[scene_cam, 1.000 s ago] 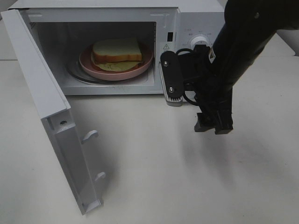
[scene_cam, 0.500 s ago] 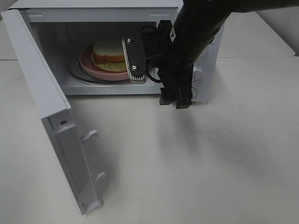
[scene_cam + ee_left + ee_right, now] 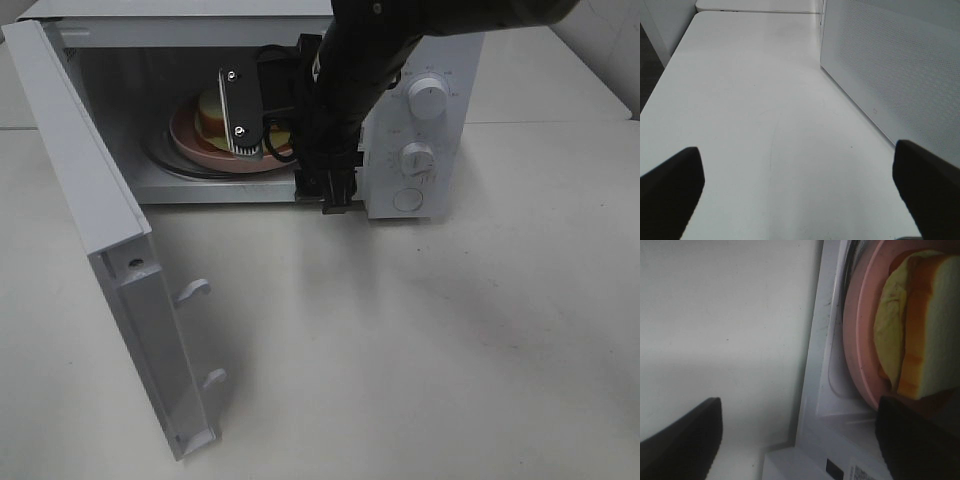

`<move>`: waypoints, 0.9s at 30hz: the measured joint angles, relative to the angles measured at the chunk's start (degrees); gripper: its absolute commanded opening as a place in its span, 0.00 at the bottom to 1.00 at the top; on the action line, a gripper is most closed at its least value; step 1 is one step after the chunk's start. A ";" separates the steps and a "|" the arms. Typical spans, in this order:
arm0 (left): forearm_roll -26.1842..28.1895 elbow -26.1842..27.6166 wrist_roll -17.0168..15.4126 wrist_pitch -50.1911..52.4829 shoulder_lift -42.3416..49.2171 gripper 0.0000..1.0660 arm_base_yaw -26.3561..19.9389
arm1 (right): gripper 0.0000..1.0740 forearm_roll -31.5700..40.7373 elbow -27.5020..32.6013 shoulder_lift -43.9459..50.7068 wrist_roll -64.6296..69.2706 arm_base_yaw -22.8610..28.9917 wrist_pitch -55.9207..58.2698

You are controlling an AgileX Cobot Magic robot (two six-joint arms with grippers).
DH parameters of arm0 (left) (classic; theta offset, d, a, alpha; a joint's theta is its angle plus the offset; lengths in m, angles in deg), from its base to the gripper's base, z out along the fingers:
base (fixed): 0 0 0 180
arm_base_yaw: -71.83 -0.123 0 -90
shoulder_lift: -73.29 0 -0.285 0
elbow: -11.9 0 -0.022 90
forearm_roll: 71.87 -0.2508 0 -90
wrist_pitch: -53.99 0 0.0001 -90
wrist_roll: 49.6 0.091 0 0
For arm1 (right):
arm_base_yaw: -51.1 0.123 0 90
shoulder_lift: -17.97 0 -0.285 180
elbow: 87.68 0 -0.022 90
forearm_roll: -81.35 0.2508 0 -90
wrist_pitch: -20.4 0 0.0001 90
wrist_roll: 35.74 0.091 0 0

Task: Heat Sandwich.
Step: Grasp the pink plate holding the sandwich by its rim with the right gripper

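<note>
- Jaws: the right gripper (image 3: pixel 290 172) has its jaws wide apart and holds nothing. In the right wrist view (image 3: pixel 800 440) one finger lies over the table and the other over the microwave's inside.
- The left gripper (image 3: pixel 797 190) also has its jaws wide apart and empty. It hangs over bare table beside the microwave's perforated door.
- The sandwich (image 3: pixel 211 112) (image 3: pixel 935 325) lies on a pink plate (image 3: pixel 188 140) (image 3: pixel 860 345) inside the microwave (image 3: pixel 440 60) (image 3: pixel 890 65). From above, the right arm partly hides it.
- The door (image 3: pixel 80 190) stands swung fully open on the left, with its two latch hooks facing the table.
- Two knobs (image 3: pixel 428 98) and a round button sit on the white control panel.
- The table (image 3: pixel 420 350) (image 3: pixel 750 100) is matt white, with faint scuffs and soft shadows under the arm and door. A seam crosses it level with the microwave.
- A strip of dark floor (image 3: pixel 646 75) shows past the table's edge.
</note>
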 measured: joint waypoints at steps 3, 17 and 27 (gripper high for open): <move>0.00 0.00 0.00 0.00 0.00 0.92 0.00 | 0.74 0.29 -0.86 -1.15 0.00 0.00 -0.34; 0.00 0.00 0.00 0.00 0.00 0.92 0.00 | 0.71 0.40 -10.89 -11.29 1.49 0.00 -1.72; 0.00 0.00 0.00 0.00 0.00 0.92 0.00 | 0.71 0.29 -17.59 -16.90 1.55 0.00 0.74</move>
